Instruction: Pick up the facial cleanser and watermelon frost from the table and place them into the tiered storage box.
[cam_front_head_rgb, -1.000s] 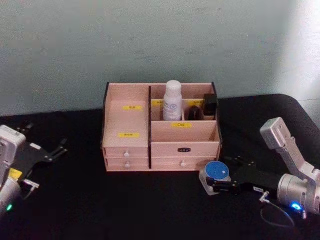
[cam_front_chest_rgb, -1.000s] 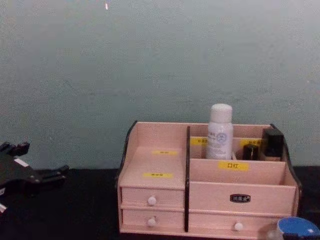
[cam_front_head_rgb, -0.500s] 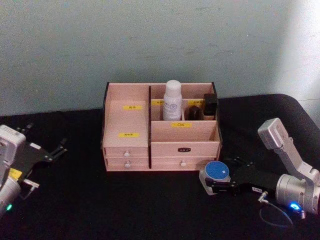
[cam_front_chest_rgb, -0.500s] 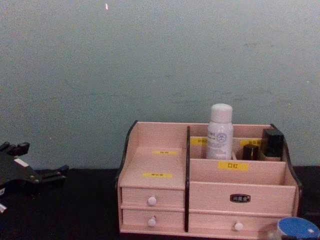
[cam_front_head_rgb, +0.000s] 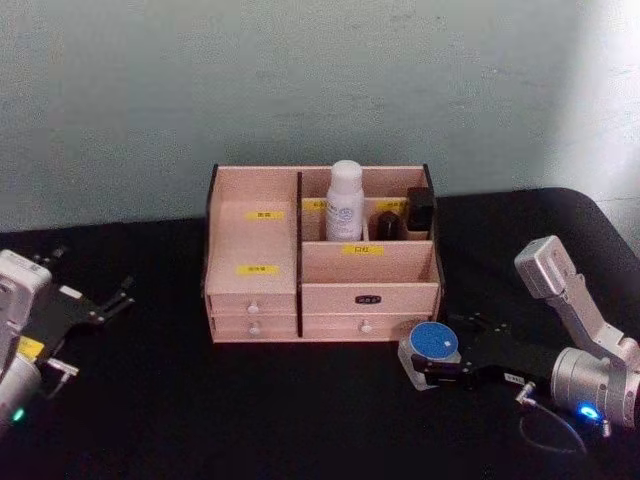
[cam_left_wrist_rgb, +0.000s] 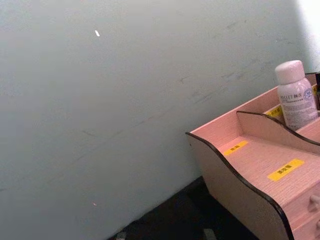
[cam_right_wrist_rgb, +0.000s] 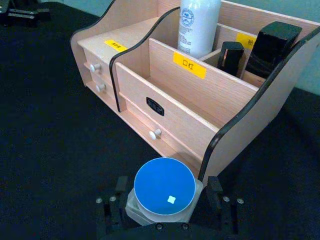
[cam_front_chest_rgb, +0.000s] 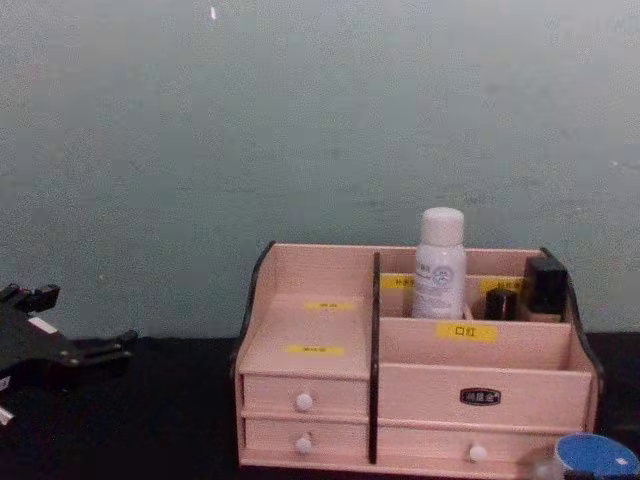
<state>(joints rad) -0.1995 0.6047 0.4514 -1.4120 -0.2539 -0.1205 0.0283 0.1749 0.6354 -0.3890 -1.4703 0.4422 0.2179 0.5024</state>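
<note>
Grasp step: right gripper (cam_right_wrist_rgb: 167, 184) open around the blue-lidded jar (cam_right_wrist_rgb: 165, 187). Next, lift it over the pink box (cam_right_wrist_rgb: 170, 97) wall just ahead. Left gripper (cam_front_head_rgb: 92, 275) is parked, fingers spread.

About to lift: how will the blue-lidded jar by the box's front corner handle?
The blue-lidded jar, at the right gripper, looks squat and rigid, so probably won't tip. Its clear smooth wall may slip under a light squeeze. Close to the tiered storage box, it could clip the trim. Left gripper sits parked.
</note>
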